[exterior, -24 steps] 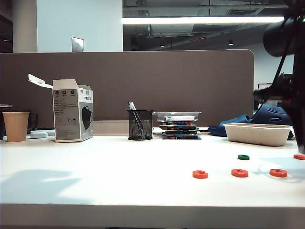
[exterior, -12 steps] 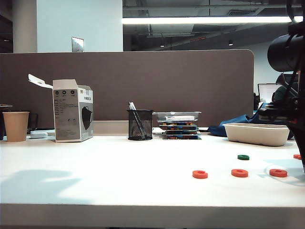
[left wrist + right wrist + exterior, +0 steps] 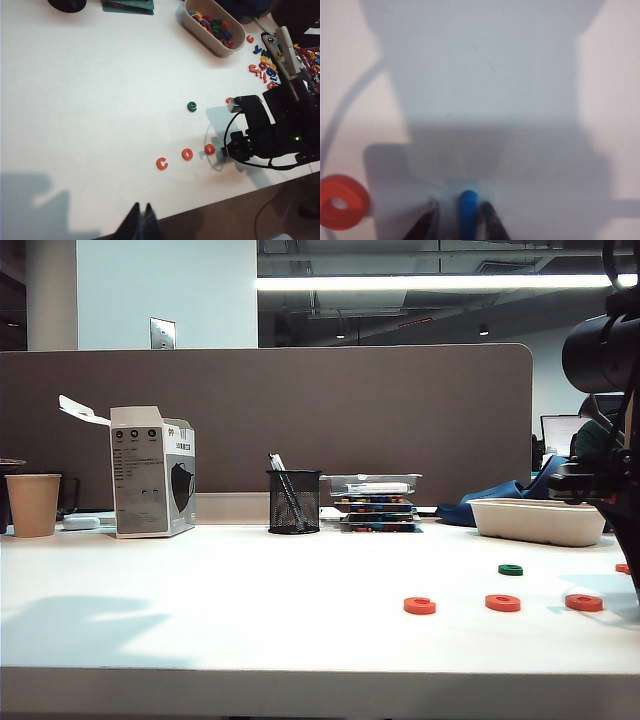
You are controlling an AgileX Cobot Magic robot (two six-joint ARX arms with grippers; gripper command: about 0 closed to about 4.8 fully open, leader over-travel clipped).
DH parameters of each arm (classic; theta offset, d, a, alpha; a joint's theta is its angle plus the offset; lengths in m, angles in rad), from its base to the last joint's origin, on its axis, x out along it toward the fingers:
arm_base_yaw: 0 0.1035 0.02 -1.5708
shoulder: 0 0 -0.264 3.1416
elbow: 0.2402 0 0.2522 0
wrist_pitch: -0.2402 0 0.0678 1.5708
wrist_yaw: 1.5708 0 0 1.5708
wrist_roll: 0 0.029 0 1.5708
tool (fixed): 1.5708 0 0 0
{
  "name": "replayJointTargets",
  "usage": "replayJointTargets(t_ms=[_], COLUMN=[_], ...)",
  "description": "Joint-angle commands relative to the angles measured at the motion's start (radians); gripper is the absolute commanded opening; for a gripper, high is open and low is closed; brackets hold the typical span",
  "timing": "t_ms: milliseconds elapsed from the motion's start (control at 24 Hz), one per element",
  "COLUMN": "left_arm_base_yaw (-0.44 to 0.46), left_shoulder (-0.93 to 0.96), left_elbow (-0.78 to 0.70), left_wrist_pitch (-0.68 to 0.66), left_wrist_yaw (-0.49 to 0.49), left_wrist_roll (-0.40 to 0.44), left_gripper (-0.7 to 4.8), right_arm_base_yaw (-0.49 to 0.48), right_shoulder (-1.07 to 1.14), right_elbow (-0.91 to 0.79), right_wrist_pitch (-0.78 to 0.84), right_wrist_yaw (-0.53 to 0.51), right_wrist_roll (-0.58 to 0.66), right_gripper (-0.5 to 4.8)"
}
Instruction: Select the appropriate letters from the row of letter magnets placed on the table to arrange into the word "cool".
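Right wrist view: my right tool (image 3: pixel 459 220) stands parted around the blue bar (image 3: pixel 468 212), lengthwise between its tips, beside the red ring (image 3: pixel 341 201); left tool (image 3: pixel 141 220) together.

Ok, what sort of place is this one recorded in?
Most likely an open-plan office desk: a grey partition panel backs the white table, a mesh pen holder and a paper cup stand along it, and strip ceiling lighting runs behind.
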Motion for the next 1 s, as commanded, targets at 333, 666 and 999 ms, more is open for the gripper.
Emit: replayJointTargets(t_ms=[333, 666, 999], left_arm_base_yaw=[-0.001, -0.001, -0.002], left_shoulder=[-0.003, -0.003, -0.003], left_elbow=[0.004, 0.004, 0.004], left_wrist_pitch=[0.009, 0.009, 0.009], left_wrist_yaw=[-0.002, -0.002, -0.002], left_wrist_roll=[0.005, 0.005, 0.005], left_gripper=[-0.04, -0.04, -0.04], right_arm_base_yaw=[0.0, -0.001, -0.074], right_shoulder=[-0.011, -0.029, -0.237], right_elbow=[0.087, 0.237, 0.397], right_wrist_pitch=[-0.055, -0.154, -0.2], right_wrist_yaw=[-0.023, -0.016, -0.017], right_wrist_roll=[-0.006, -0.031, -0.064], right_gripper=[1.43, 1.37, -0.01])
